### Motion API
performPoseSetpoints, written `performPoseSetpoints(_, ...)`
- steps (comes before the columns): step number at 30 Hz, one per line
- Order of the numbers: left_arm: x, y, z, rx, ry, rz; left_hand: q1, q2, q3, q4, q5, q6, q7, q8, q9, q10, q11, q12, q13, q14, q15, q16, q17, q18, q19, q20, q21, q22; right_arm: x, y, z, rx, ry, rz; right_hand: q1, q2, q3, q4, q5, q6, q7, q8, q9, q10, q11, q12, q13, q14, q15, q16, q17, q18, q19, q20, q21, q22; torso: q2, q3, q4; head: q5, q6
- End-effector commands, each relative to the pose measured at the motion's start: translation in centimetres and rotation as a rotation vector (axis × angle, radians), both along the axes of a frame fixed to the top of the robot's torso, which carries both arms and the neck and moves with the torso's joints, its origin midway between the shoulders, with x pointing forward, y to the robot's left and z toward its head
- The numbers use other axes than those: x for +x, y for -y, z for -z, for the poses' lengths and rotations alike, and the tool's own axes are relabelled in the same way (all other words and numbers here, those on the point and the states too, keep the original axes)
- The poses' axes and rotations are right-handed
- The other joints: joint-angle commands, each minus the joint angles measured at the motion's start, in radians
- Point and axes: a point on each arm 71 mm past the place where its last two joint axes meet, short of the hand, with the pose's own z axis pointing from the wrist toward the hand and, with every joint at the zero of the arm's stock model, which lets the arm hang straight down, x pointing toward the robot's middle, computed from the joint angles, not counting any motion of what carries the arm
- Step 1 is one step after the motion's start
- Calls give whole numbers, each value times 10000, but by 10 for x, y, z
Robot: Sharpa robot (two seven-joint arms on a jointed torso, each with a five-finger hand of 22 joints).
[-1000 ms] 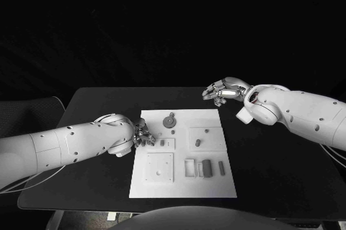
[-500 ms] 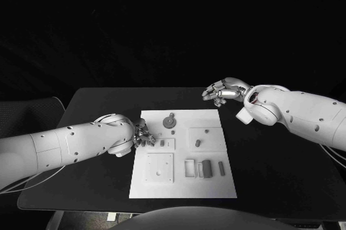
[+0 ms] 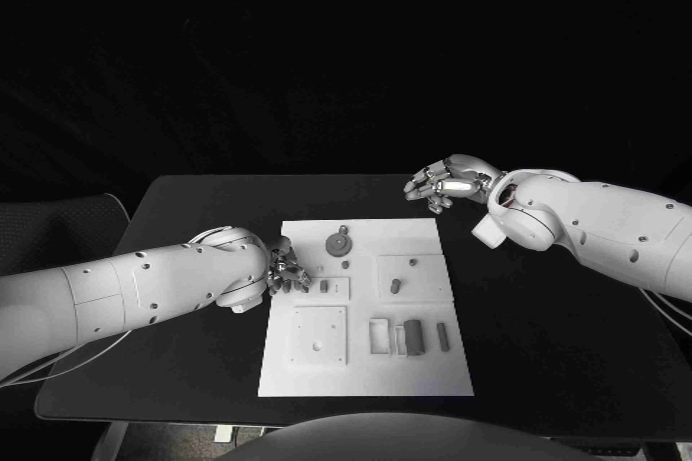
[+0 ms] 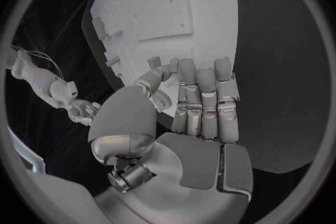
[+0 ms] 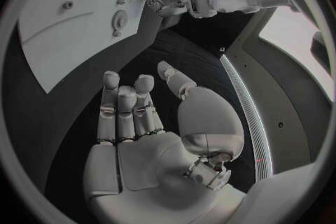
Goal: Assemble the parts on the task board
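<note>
**Left hand at board edge, right hand parked off it**

Black table (image 3: 202, 311) under a dark background carries the white task board (image 3: 364, 366) at its middle, long sides running near to far. Left arm reaches in to the board's left edge; left hand (image 3: 284, 269) sits at that edge, fingers extended side by side over it, thumb close against them. Cannot tell whether anything is pinched there. Right hand (image 3: 450, 184) hovers over bare table beyond the board's far right corner, fingers loosely curled and apart, holding nothing.

Parts: toothed round part (image 3: 338, 244) near the far edge; dark block (image 3: 414, 337) upright in a slot toward the near right; small peg (image 3: 325, 286) just beside the left fingertips.

Risk, judged: fingertips crowd the peg; a sideways brush could knock it off its seat or nudge the unclamped board.
</note>
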Motion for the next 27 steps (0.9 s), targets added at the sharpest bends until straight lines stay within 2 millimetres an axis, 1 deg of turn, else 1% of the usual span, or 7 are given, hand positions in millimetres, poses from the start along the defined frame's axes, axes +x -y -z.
performPoseSetpoints(1, -1, -2, 4, 231, -134, -46, -179, -48, 1126, -1035, -64, -43, -7, -22, 31, -106, -4, -9, 10, -54, 22, -9, -15, 126, -97, -4, 64, 195, -1, -1, 0, 38, -65, -159, -94, 1, 15, 53, -10, 458, 392, -51, -16, -1681, 373, 28, -15, -60, 26, -47, -17, 140, 73, 20, -18, 130, 1, 0, -5, -2, 12)
performPoseSetpoints(2, -1, -2, 4, 232, -131, -49, -233, -110, 1107, -968, -107, -53, -7, -28, 48, -113, -2, -11, 11, -59, 24, -10, -19, 126, -103, -4, 64, 194, -1, -1, 0, 39, -65, -160, -95, 1, 15, 54, -10, 458, 392, -51, -16, -1681, 373, 28, -16, -60, 26, -47, -17, 140, 73, 20, -18, 131, 1, -3, -3, -8, 14)
performPoseSetpoints(4, -1, -2, 4, 231, -128, -51, -336, -279, 1070, -756, -649, -60, -19, -39, 101, -122, -10, -13, 17, -65, 20, -6, -30, 136, -112, -10, 70, 191, -1, -1, 0, 39, -67, -162, -96, 1, 15, 54, -10, 458, 392, -51, -16, -1681, 372, 28, -16, -60, 26, -47, -17, 140, 73, 20, -18, 131, 0, -1, -6, -10, 8)
performPoseSetpoints(8, -1, -2, 4, 228, -124, -72, -419, -404, 1044, -580, -869, -58, -18, -54, 138, -131, -9, -16, 20, -70, 19, -3, -40, 138, -124, -9, 72, 191, -1, -1, 0, 37, -68, -158, -97, 1, 16, 55, -10, 458, 392, -52, -17, -1681, 373, 28, -17, -60, 26, -47, -17, 140, 73, 20, -19, 131, 1, 1, -1, -12, -1)
performPoseSetpoints(9, 0, -2, 4, 226, -114, -83, -438, -489, 1036, -455, -1238, -58, -19, -71, 165, -137, -10, -18, 23, -77, 13, -1, -47, 143, -134, -11, 74, 190, -1, -1, 0, 37, -70, -160, -97, 1, 16, 55, -10, 458, 392, -52, -17, -1682, 373, 29, -17, -60, 26, -47, -17, 140, 72, 20, -19, 131, 2, 1, -1, -12, 2)
performPoseSetpoints(19, 1, -3, 4, 179, 19, -196, -522, -883, 994, 292, -3609, -20, -19, -176, 295, -147, -15, -24, 36, -95, -3, 25, -84, 167, -174, -22, 66, 179, -1, 0, 0, 31, -73, -148, -100, 0, 16, 56, -9, 459, 392, -52, -17, -1682, 372, 30, -19, -61, 26, -47, -18, 140, 72, 20, -19, 132, 0, -9, 7, -31, 2)
performPoseSetpoints(27, 1, -2, 3, 99, 82, -252, -474, -899, 979, 418, -3916, 6, -29, -196, 330, -133, -25, -9, 49, -87, -7, 45, -86, 172, -166, -29, 73, 184, -1, 0, 1, 27, -78, -145, -101, 0, 18, 57, -9, 459, 392, -54, -17, -1682, 372, 31, -21, -61, 26, -47, -19, 140, 72, 20, -20, 132, 2, -16, 11, -38, 4)
